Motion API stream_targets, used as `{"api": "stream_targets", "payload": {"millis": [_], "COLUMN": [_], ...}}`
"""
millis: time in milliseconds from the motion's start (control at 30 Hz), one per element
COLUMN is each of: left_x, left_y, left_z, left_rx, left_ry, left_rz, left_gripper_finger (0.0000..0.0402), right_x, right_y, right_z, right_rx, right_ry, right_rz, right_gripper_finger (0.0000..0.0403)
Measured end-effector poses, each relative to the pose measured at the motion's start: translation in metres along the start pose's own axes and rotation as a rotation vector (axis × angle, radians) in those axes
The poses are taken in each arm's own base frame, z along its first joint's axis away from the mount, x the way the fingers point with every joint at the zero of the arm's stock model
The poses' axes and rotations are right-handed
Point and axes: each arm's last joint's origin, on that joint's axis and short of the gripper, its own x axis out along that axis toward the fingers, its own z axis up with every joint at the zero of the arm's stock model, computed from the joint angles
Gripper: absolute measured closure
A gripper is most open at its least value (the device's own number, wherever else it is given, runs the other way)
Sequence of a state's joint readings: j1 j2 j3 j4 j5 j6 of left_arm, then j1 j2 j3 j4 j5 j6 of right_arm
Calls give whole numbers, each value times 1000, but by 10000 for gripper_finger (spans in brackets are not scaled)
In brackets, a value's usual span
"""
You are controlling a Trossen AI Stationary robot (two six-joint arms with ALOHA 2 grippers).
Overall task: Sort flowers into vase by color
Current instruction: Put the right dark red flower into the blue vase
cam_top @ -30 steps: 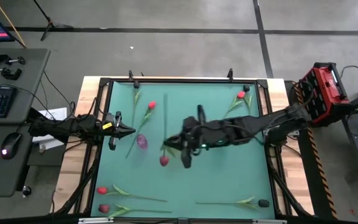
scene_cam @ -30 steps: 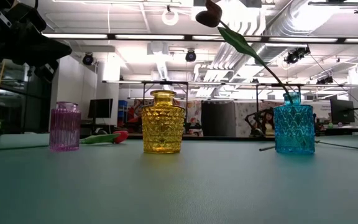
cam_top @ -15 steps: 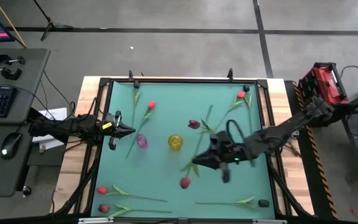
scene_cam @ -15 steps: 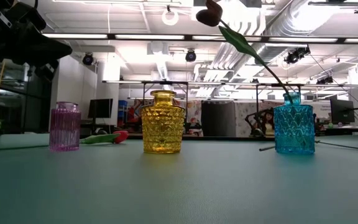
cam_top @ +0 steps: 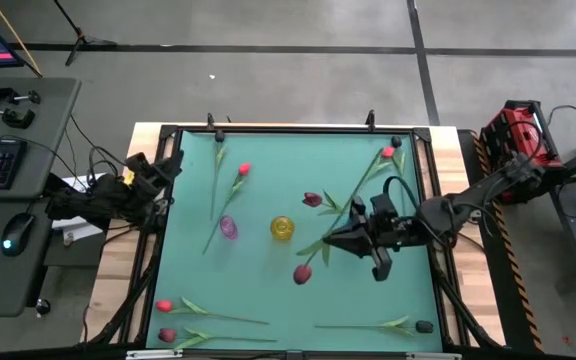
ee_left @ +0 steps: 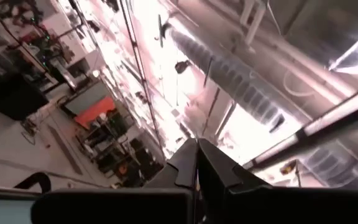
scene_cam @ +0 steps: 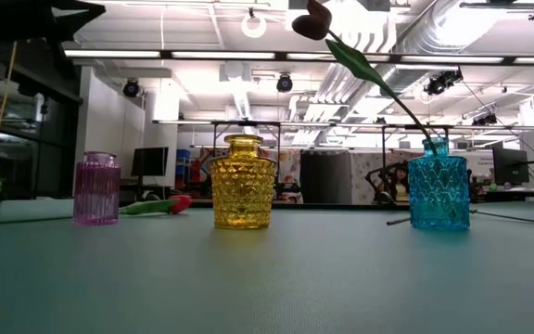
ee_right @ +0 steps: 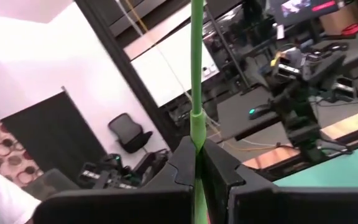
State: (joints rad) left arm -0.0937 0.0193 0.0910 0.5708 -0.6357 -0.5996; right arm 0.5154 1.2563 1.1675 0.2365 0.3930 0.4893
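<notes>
My right gripper (cam_top: 352, 238) hovers right of the yellow vase (cam_top: 282, 228), shut on a red-pink tulip whose head (cam_top: 302, 273) points toward the near edge. My left gripper (cam_top: 165, 165) is shut and empty at the left edge, tipped up toward the ceiling (ee_left: 196, 167). The blue vase (scene_cam: 438, 190) holds a dark maroon tulip (scene_cam: 317, 20) by its stem; in the high view its head (cam_top: 312, 199) shows, while my right arm covers the vase. The purple vase (cam_top: 228, 228) stands left of the yellow one. Other tulips lie flat on the mat. My right gripper pinches the tulip's green stem (ee_right: 196, 134) between its two fingers (ee_right: 182, 162), which lie across the stem and come level from the table's right side. The stem runs on past both sides of the fingers. The tulip is lifted off the mat and is absent from the low view.
A red tulip (cam_top: 244, 169) and a black one (cam_top: 218, 155) lie far left. A red tulip (cam_top: 387, 153) lies far right. Two tulips (cam_top: 165, 306) lie at the near left corner, a dark one (cam_top: 424, 326) near right. A black frame (cam_top: 298, 129) rims the mat.
My right gripper carried the red-pink tulip from the middle of the table, over the yellow vase, toward the right side, then a little toward the far edge. The tulip turned with it. My left arm drew back toward the left edge and tipped its shut gripper upward.
</notes>
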Motion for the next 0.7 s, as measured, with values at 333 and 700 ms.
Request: {"api": "stream_targets", "payload": {"millis": [333,700], "left_x": [5,98], "left_y": [-4,-98], "left_z": [-6,-8], "left_rx": [-82,483], "left_ry": [110,596], "left_rz": [-71,-200], "left_gripper_finger": [402,345], "right_x": [13,39], "right_y": [-28,-85], "right_z": [20,33], "right_rx": [32,219], "right_ry": [-144,-36], "right_rz": [-103,3], "right_gripper_finger": [403,403]}}
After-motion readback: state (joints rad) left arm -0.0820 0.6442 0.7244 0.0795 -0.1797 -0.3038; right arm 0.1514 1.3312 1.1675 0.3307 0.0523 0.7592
